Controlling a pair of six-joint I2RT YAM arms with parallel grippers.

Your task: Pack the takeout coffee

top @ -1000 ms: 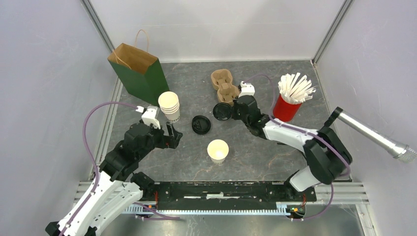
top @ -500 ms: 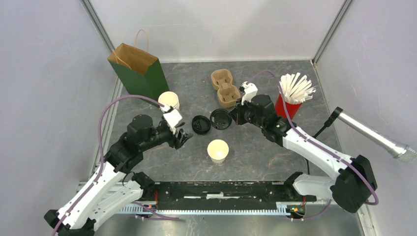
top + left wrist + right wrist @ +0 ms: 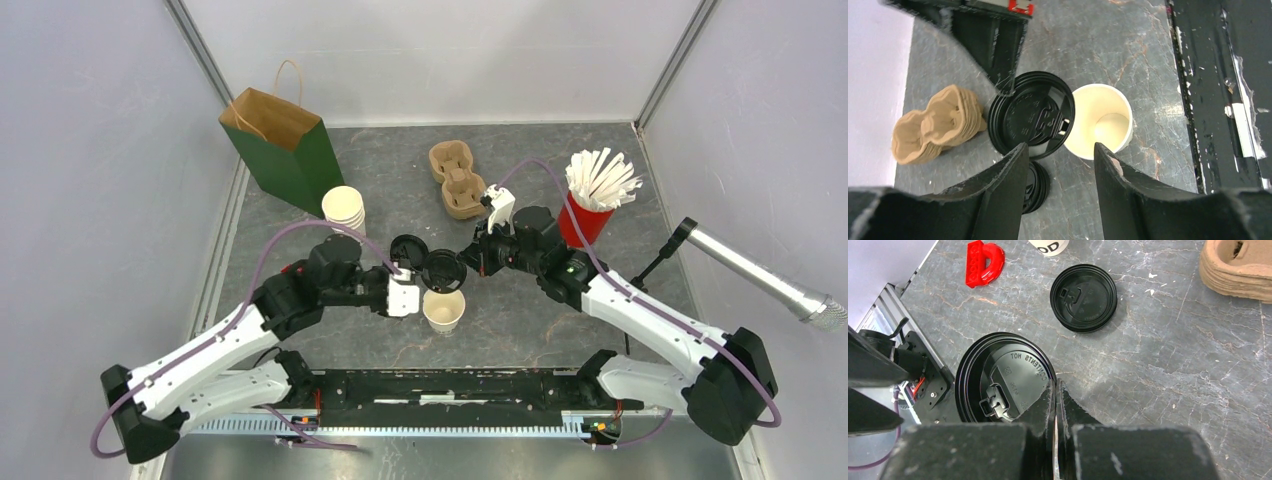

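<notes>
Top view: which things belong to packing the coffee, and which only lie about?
For the job: open white cup, black lid held beside it; probably also the paper bag and cup carriers.
Lying about: second lid, stack of cups, red cup of straws, microphone.

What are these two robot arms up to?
They are getting a takeout coffee ready to pack. The right claw is pinched shut on a black lid and holds it close beside a white paper cup that stands open mid-table. The left claw is open, right next to that cup. The cup has no lid yet. A second lid lies nearby, and a green paper bag stands at the back.
</notes>
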